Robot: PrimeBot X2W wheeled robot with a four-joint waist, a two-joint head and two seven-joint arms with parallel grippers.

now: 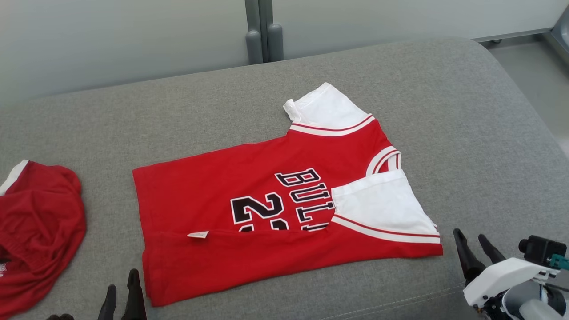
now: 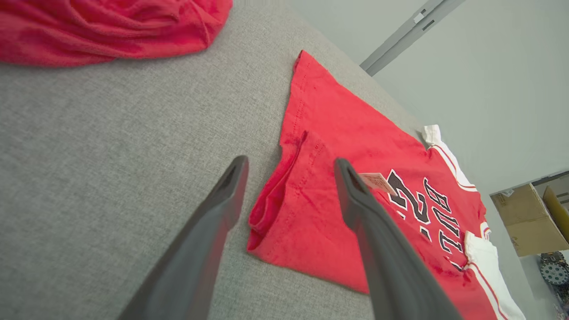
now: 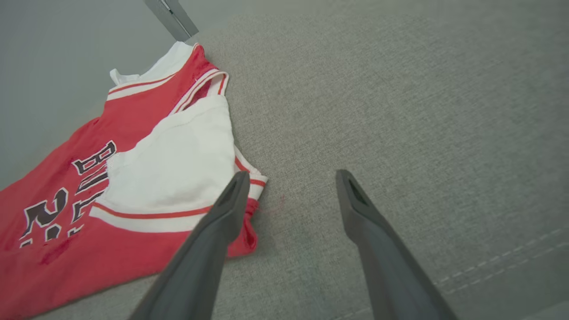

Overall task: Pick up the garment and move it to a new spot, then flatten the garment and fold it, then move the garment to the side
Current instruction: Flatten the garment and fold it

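Red basketball jersey lies flat at the middle of the grey cushion, hem toward the robot's left, collar toward its right. The near long edge is folded up over the body and hides the lower part of the black numerals; a small white label shows on that fold. The near white sleeve is turned in over the chest; the far one lies spread toward the back edge.

Left gripper sits at the jersey's near hem corner, fingers spread and holding nothing. In its wrist view, one finger lies over the folded hem and the other over bare cushion.

Right gripper sits just beside the near shoulder corner, likewise spread wide and empty.

A second, crumpled red garment lies at the cushion's left end, apart from the jersey.
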